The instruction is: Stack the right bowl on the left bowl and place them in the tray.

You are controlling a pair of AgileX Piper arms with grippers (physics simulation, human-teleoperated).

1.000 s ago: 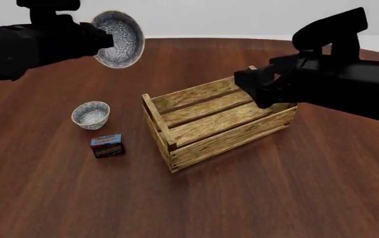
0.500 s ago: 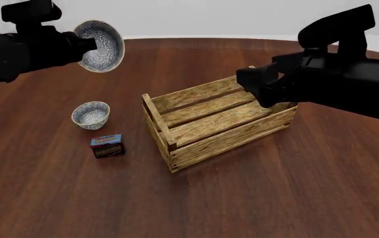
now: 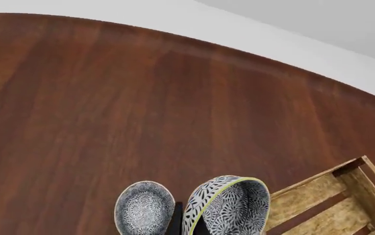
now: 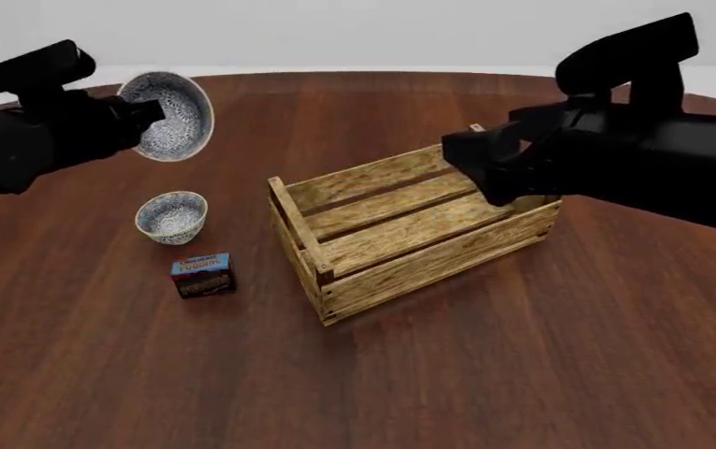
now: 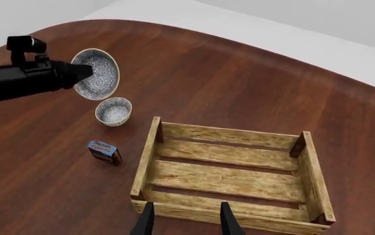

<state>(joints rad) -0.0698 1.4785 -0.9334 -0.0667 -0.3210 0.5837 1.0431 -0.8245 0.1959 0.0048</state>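
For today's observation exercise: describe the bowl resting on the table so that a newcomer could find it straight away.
Start at the big slatted wooden tray in the middle of the table. To its left sits a small blue-and-brown box; just beyond that box stands the left bowl, upright on the wood. Its speckled twin, the right bowl, hangs tilted in the left pincer.

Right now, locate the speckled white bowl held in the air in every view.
Front view: held speckled white bowl upper left, tipped sideways at the left gripper.
Left wrist view: bottom centre, large.
Right wrist view: upper left.
Shared landmark: light-wood slatted crate.
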